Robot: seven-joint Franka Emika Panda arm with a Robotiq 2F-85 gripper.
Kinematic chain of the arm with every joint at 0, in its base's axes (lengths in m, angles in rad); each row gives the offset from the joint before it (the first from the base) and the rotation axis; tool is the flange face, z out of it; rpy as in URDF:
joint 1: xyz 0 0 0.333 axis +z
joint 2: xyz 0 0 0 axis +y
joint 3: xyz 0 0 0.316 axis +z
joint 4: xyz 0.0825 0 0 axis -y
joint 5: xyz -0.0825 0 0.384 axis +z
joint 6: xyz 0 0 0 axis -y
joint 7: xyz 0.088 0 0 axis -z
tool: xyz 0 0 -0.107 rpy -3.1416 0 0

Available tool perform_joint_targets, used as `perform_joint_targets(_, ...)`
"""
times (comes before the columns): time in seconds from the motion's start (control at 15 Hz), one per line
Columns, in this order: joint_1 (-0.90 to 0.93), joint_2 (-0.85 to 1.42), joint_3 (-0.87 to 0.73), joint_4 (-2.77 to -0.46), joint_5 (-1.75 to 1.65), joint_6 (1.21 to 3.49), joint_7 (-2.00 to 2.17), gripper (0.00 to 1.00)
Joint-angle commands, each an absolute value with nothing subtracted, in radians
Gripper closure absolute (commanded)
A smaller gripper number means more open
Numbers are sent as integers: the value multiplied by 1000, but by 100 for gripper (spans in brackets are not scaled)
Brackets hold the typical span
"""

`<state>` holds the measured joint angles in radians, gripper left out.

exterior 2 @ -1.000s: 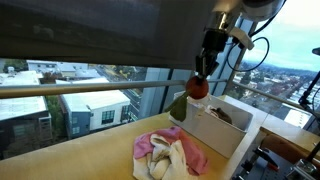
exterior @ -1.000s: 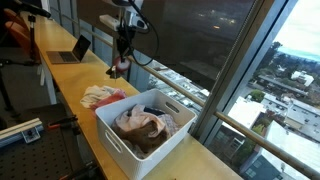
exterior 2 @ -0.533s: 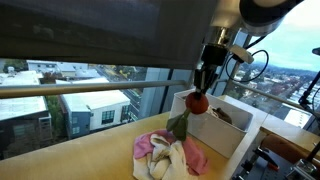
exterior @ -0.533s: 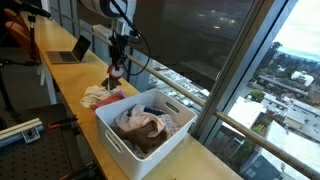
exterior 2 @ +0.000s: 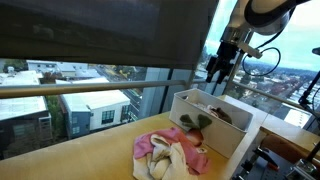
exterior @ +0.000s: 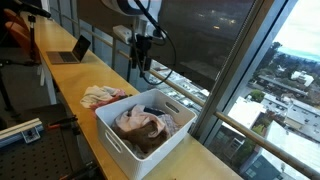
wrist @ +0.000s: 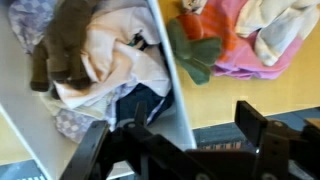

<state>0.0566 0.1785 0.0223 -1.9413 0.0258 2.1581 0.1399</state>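
The black Robotiq gripper [exterior: 143,72] is seen raised in the air above the far side of the white rectangular plastic bin [exterior: 118,136], close to the window glass [exterior: 205,40]. In the wrist view the gripper [wrist: 175,140] is shown with its jaws spread wide apart, and nothing is held between them.

The green and red plush toy [wrist: 195,55] is found on the light wooden tabletop [wrist: 265,95], just beside the outer wall of the bin [wrist: 172,72]. It is laid at the edge of a heap of pink, orange and cream cloths [wrist: 250,45] and is touching that heap. In an exterior view the same toy [exterior 2: 190,124] is seen leaning against the side of the bin [exterior 2: 215,138], with the heap [exterior 2: 165,155] spread in front of it and the gripper [exterior 2: 214,73] well above it.

The bin is filled with crumpled garments and a plush toy: a brown toy animal, a cream cloth [wrist: 110,55] and a dark blue one [wrist: 145,100] are made out in the wrist view.

An open grey laptop [exterior: 70,50] is placed farther along the tabletop [exterior: 75,85], well apart from the heap [exterior: 100,96].
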Motion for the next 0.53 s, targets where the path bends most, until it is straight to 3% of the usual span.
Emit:
perform_joint_targets(0.0,-25,245,-44,-1894,17,2179,90,0)
perform_joint_targets(0.47,-66,416,-68,-1840,12,2233,90,0)
